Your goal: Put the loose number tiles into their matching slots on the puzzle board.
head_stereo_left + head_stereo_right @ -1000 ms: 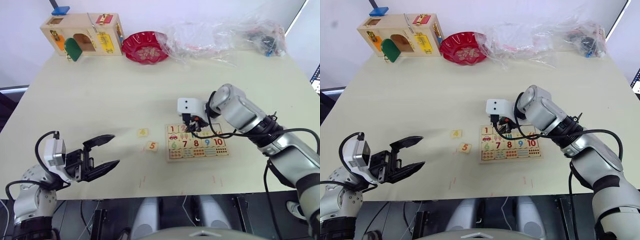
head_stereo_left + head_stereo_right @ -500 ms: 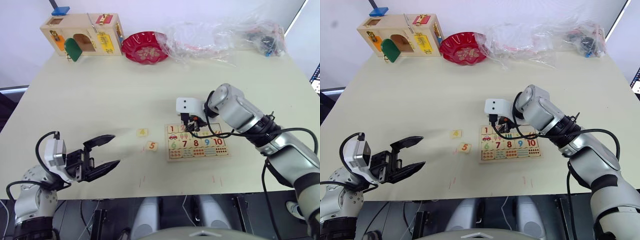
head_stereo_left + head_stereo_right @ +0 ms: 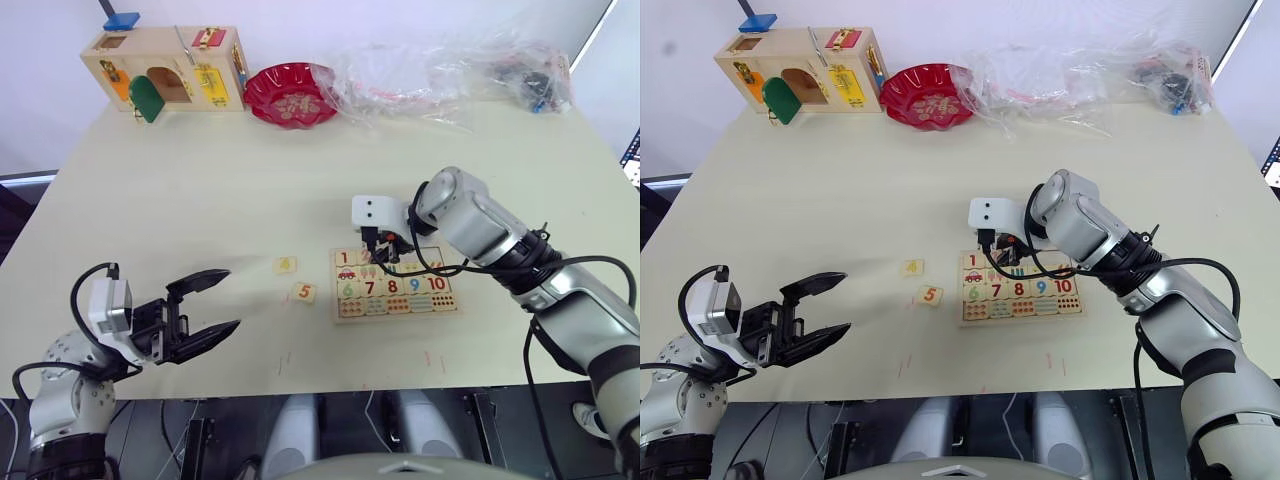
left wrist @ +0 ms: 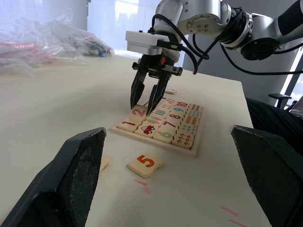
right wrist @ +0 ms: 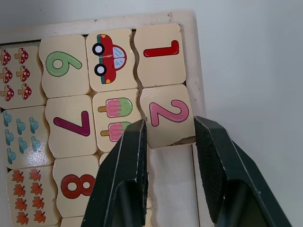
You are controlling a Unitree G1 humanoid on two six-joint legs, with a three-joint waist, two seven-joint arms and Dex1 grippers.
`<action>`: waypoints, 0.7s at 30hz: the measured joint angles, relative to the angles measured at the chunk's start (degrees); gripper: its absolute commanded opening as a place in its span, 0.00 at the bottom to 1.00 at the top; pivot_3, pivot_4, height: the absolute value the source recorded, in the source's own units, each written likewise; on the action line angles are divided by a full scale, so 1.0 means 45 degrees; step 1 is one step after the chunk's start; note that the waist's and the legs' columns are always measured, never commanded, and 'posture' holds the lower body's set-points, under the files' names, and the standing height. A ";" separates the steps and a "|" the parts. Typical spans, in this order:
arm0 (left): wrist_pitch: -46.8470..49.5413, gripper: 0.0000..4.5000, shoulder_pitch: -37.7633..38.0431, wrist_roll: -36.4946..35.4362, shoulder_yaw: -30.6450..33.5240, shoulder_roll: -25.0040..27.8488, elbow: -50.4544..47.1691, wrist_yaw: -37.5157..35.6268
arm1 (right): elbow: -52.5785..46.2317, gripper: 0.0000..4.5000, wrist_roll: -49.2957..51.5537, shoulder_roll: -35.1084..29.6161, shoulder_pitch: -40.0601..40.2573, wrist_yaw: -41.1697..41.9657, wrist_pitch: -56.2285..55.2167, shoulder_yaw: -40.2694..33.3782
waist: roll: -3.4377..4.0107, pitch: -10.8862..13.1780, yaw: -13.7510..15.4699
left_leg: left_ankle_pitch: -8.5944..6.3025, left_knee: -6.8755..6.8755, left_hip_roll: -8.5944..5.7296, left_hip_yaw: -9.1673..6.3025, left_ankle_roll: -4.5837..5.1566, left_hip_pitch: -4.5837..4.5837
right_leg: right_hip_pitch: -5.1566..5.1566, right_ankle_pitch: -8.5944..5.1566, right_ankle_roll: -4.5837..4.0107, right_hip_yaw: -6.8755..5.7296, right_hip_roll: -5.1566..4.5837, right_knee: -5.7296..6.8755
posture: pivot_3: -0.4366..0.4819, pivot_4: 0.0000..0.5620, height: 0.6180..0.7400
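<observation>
Tile 2 [image 5: 169, 115] sits in the puzzle board's [image 3: 395, 284] far row beside tile 1 [image 5: 157, 56], my right gripper [image 5: 170, 156] closed on it, my left gripper [image 3: 205, 311] open near-left, tile 5 [image 3: 304, 292] loose on the surface [image 3: 200, 190].

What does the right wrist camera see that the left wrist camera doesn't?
Right wrist view: mushroom pictures, leaf pictures, and the bare slot past the 2 tile. Left wrist view: the loose 5 tile lying on the table, plastic bags behind. Both: the puzzle board, the 1 tile, the 2 tile and the right gripper at it.
</observation>
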 measured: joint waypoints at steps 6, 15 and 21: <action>-0.0001 1.00 -0.0011 0.0005 -0.0006 0.0000 0.0002 0.0000 | -0.0238 0.20 0.0007 -0.0135 0.0004 0.0085 0.0233 0.0017 | 0.0000 0.0000 0.0005 | 0.0000 0.0000 0.0000 0.0000 0.0000 -0.0001 | 0.0000 0.0000 0.0000 0.0000 -0.0001 -0.0001 | 0.48 0.27 1.00; -0.0001 1.00 -0.0111 0.0026 -0.0112 -0.0008 0.0010 0.0000 | -0.0354 0.20 0.0010 -0.0140 0.0005 0.0092 0.0256 0.0020 | 0.0000 0.0000 0.0006 | 0.0000 0.0000 -0.0001 -0.0002 0.0000 -0.0001 | 0.0000 0.0000 0.0000 -0.0001 0.0000 -0.0002 | 0.48 0.27 1.00; 0.0000 1.00 -0.0157 0.0063 -0.0115 -0.0008 0.0011 0.0000 | -0.0350 0.20 0.0006 -0.0111 0.0005 0.0008 0.0244 0.0043 | 0.0000 0.0000 0.0006 | 0.0000 0.0000 -0.0001 0.0000 0.0000 -0.0001 | 0.0000 0.0000 0.0000 -0.0001 0.0000 -0.0002 | 0.48 0.27 1.00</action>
